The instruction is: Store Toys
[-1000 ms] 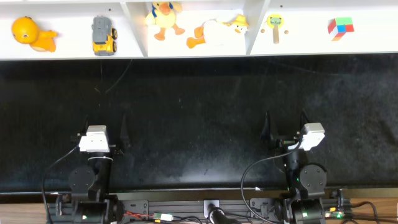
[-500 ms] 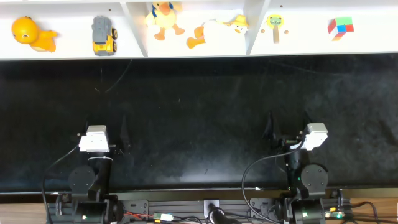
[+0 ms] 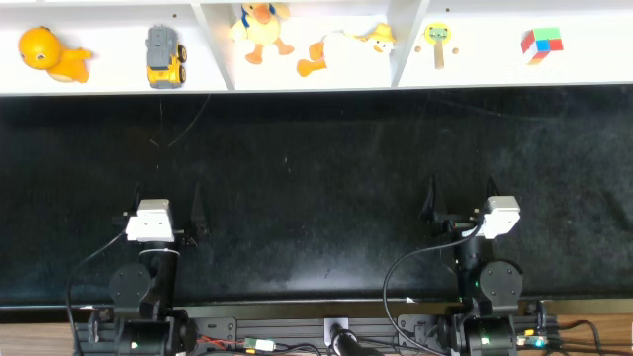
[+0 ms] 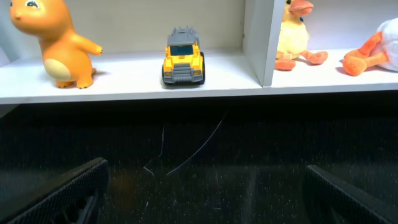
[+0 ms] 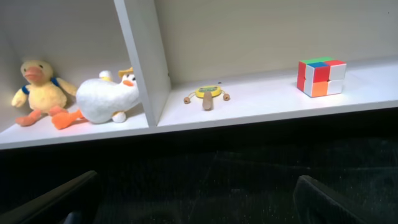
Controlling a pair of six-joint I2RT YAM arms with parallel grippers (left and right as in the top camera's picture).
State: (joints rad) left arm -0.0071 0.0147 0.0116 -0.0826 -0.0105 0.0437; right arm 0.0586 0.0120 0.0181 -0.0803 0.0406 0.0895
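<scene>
Along the far edge of the dark surface [image 3: 316, 178], the white shelf [image 3: 99, 85] holds every toy in sight. The orange figure [image 3: 51, 51] and the yellow truck [image 3: 164, 56] stand well apart in the left compartment. The yellow duck [image 3: 261, 30] sits just beside the white plush duck [image 3: 341, 49] in the middle one, and the small wooden toy [image 3: 437, 40] and the colour cube [image 3: 541, 44] share the right one. The left pincer [image 3: 168, 203] and the right pincer [image 3: 458, 198] are held level, well above the table, near their bases, each spread wide and pinching nothing, both far short of the shelf. By this layout the storing looks finished, so the step in hand is most likely the rest pose. Doing it well means holding both arms back from the shelf lip, fingers apart, so that nothing is nudged off the ledge. The truck is on wheels and would roll at a touch, and the plush duck lies close to the divider. Any closing check is best done from the wrist views, without reaching in.
</scene>
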